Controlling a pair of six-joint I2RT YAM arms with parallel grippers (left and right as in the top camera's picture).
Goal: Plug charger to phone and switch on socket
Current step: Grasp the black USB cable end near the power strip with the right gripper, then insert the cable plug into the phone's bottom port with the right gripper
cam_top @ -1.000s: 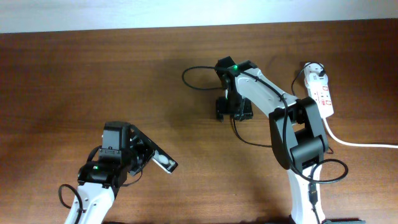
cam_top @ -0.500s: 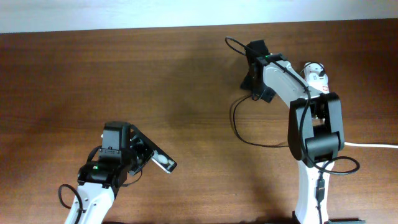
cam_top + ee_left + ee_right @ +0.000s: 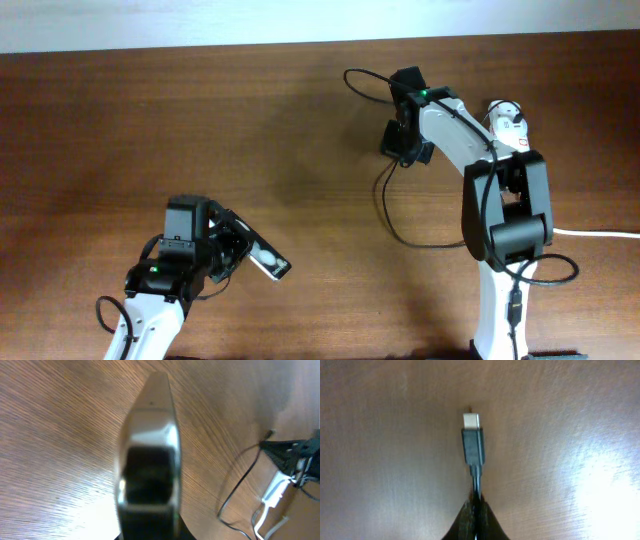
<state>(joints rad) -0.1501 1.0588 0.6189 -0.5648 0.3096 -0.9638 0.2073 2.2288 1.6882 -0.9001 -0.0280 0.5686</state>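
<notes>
The thin black charger cable (image 3: 472,447) is pinched between the clenched fingers of the right gripper (image 3: 475,510). Its small rectangular silver plug tip (image 3: 471,421) projects straight out beyond the fingertips. In the overhead view the cable is seen trailing from that gripper in a long slack curve across the brown wood-grain table (image 3: 150,120). The flat black rectangular phone (image 3: 265,261) is clamped in the left gripper (image 3: 238,252) near the front left, well apart from the plug. The short white oblong plastic socket strip (image 3: 518,140) lies at the far right, partly covered by the right arm (image 3: 495,215). Its thick white cord (image 3: 590,233) runs to the right edge. Bare wood is seen between the 2 grippers.
</notes>
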